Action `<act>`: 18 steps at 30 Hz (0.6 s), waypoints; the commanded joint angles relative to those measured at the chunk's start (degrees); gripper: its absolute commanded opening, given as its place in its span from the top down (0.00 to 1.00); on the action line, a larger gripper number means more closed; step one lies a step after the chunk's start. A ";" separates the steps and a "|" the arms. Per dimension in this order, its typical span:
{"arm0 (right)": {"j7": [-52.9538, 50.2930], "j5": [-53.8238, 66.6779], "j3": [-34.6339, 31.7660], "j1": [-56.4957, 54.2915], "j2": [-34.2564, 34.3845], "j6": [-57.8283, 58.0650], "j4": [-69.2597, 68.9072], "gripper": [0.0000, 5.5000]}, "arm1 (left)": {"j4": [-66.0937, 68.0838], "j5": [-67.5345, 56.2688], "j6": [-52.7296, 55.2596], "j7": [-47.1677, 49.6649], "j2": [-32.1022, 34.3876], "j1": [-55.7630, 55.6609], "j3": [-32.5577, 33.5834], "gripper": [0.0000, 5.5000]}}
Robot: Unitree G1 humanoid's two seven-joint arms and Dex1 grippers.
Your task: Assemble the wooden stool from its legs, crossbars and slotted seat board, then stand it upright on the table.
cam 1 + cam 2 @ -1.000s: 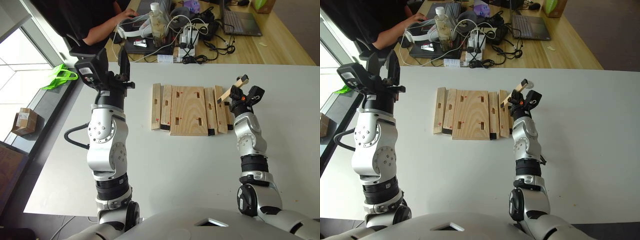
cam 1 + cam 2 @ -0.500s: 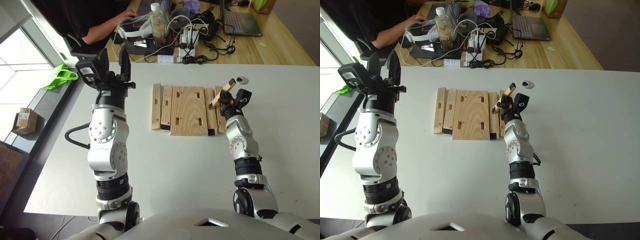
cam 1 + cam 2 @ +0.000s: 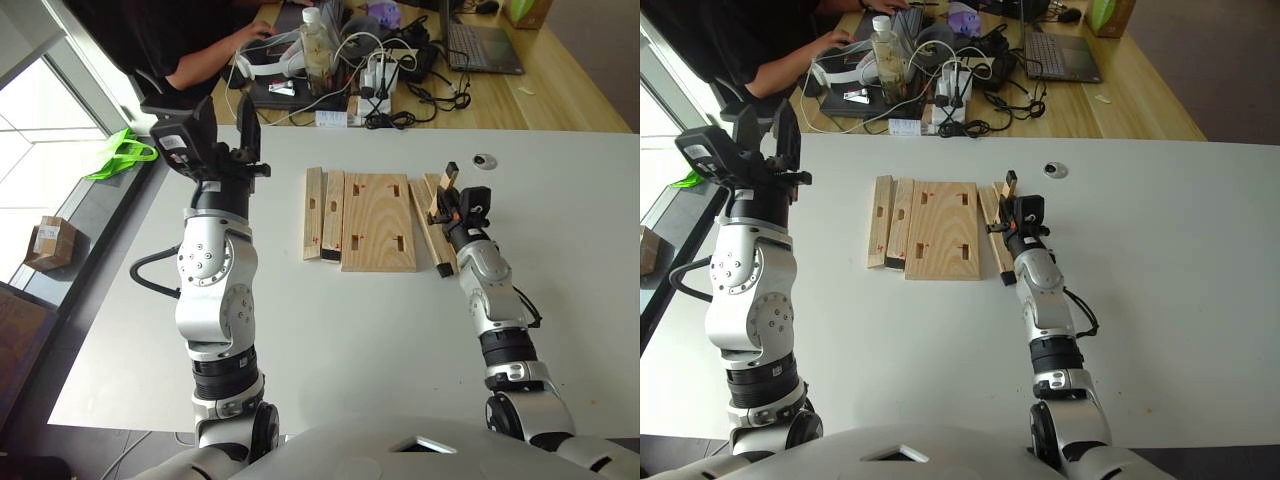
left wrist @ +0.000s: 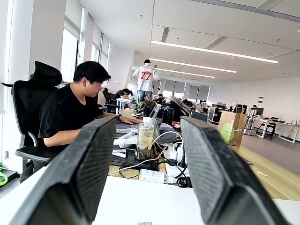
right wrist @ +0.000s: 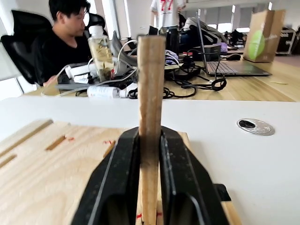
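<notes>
Right gripper (image 5: 150, 140) is clamped on a thin wooden strip (image 5: 151, 84), both fingers pressed flat against its faces, gripping it low down so most of its length stands free above them. I judge this strip to be one of the stool's crossbars. It stands close to upright with its upper end tipped away from the robot. It hangs over the right-hand edge of the seat board (image 3: 378, 220), which lies flat on the table (image 3: 330, 330) with its long axis running away from the robot and its slots facing up. From this gripper the board lies just to the left, very near, so my right arm is by far the nearer one. Directly beneath the gripper, two slats lie askew along the board's right edge, and two more slats (image 3: 322, 212) lie side by side against its left edge. Left gripper (image 3: 228, 125) is held high on the robot's left, well apart from all the wood, its two fingers spread wide and holding nothing.
</notes>
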 commanded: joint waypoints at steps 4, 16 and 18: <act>2.49 -1.24 1.03 6.54 -3.05 3.92 1.19 0.93 | 0.04 0.67 -0.32 0.32 0.47 -0.02 0.36 0.55; 2.48 6.64 -2.59 -1.94 0.02 2.45 -10.14 0.93 | 0.26 0.36 0.12 0.08 1.47 -1.68 1.42 0.55; 2.52 6.78 -2.49 -2.11 -0.02 3.09 -11.40 0.93 | 0.25 0.41 0.13 0.10 1.44 -1.76 1.44 0.55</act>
